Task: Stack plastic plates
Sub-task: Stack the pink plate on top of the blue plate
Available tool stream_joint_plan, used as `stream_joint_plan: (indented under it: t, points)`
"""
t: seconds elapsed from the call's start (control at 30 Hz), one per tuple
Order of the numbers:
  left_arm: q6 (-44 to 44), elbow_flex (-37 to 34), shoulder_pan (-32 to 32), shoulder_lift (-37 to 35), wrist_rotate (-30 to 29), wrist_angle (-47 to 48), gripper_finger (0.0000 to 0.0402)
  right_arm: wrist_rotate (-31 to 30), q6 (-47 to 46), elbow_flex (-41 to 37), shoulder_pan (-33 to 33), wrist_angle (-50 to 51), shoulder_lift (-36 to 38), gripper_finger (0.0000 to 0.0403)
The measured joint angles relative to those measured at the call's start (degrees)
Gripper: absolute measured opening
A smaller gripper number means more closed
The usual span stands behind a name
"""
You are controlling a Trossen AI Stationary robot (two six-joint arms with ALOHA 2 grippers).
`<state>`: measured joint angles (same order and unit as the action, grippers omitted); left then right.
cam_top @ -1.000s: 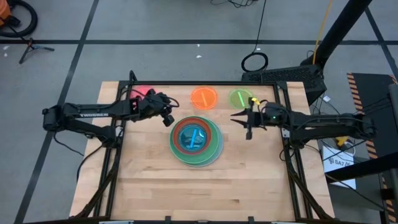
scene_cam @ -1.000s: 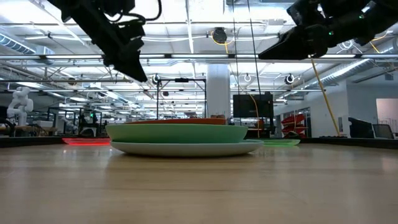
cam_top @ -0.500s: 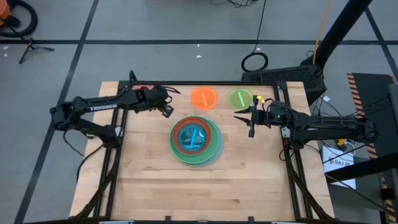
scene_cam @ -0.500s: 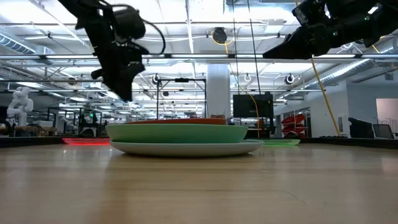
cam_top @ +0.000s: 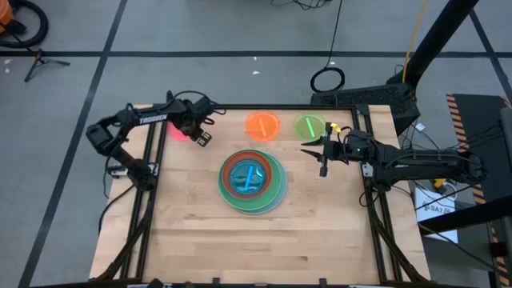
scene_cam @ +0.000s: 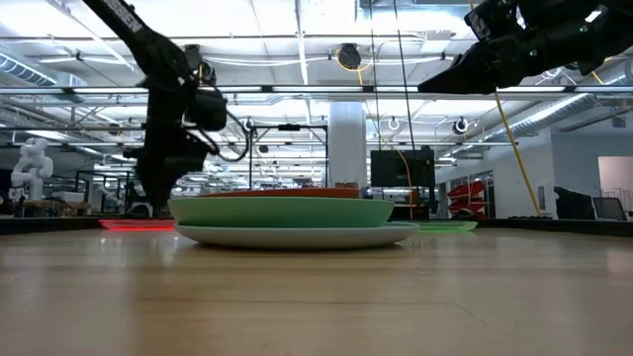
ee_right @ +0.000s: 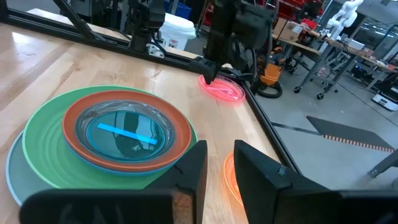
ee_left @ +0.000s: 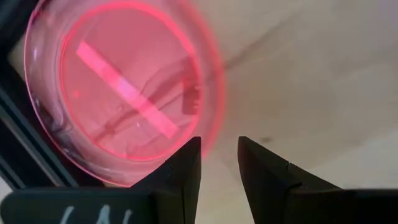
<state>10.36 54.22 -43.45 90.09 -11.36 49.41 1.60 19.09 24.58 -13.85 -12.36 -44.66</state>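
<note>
A stack of plates [cam_top: 252,180] sits mid-table: a light blue one at the bottom, then green, blue and red-orange, with a small teal plate [cam_top: 250,178] on top. A small pink plate [cam_top: 173,134] lies flat at the far left corner. Small orange [cam_top: 262,126] and lime [cam_top: 310,126] plates lie along the far edge. My left gripper [ee_left: 219,146] is open with a narrow gap. It points down over the pink plate's rim [ee_left: 210,127]; I cannot tell whether it touches. My right gripper [cam_top: 306,150] hovers, open with a narrow gap, right of the stack and near the lime plate.
A black frame rail [ee_left: 25,149] runs close behind the pink plate at the table's left edge. Bare wood spreads across the near half of the table [cam_top: 256,240]. The room behind holds benches and equipment.
My left gripper has swung away from the stack toward the far left corner. It has tipped to point down and has dropped low over the pink plate. My right gripper drew back slightly toward the right edge, then held still. The plates have not moved.
</note>
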Motion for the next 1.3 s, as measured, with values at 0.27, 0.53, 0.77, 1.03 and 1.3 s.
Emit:
stream_joint_plan:
  t: [0.27, 0.53, 0.77, 1.03, 1.3]
  points:
    - [-2.38, 0.0, -3.45, 2.49, 3.17, -0.85, 0.0113, -0.02, -0.39, 0.0, 0.0, 0.41, 0.0, 0.0073]
    - [-4.73, 0.0, -3.71, 2.52, 6.63, -4.17, 0.0113, -0.02, -0.42, 0.0, 0.0, 1.53, -0.02, 0.0073]
    - [-5.37, 0.0, -3.95, 2.52, 6.47, -6.23, 0.0114, -0.02, -0.44, 0.0, 0.0, 1.51, -0.03, 0.0073]
    - [-3.79, 0.0, -3.95, 2.52, 6.34, -6.34, 0.0113, -0.03, -1.07, 0.0, 0.0, 1.57, -0.02, 0.0073]
    - [-4.31, 0.0, -3.77, 2.52, 6.08, -6.56, 0.0113, -0.04, -1.07, 0.0, 0.0, 2.39, -0.03, 0.0073]
